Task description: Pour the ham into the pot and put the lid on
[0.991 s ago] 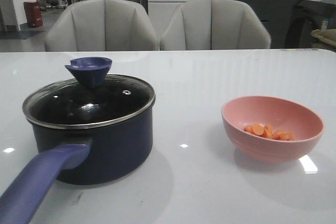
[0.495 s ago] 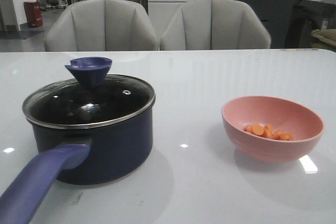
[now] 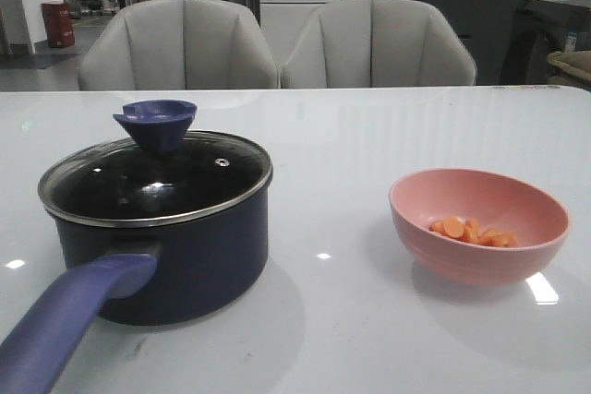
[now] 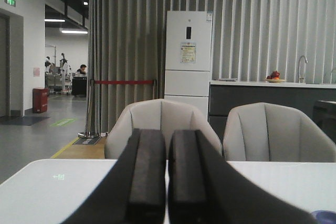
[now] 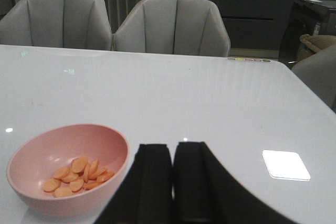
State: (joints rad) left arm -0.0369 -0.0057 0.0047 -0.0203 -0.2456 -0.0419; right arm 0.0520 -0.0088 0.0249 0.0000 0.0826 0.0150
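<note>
The navy pot [image 3: 185, 260] stands at the left of the white table, its long blue-purple handle [image 3: 65, 325] pointing toward me. The glass lid [image 3: 157, 182] with its blue funnel knob [image 3: 157, 124] sits on the pot. Several orange ham slices [image 3: 471, 231] lie in a pink bowl [image 3: 478, 223] at the right; they also show in the right wrist view [image 5: 76, 174]. My left gripper [image 4: 167, 145] is shut and empty, held above the table. My right gripper [image 5: 173, 153] is shut and empty, just beside the pink bowl [image 5: 65, 166]. Neither gripper shows in the front view.
Two grey chairs [image 3: 277, 43] stand behind the table's far edge. A blue edge [image 4: 325, 217] shows at the corner of the left wrist view. A bright light reflection [image 5: 286, 164] lies on the table near the right gripper.
</note>
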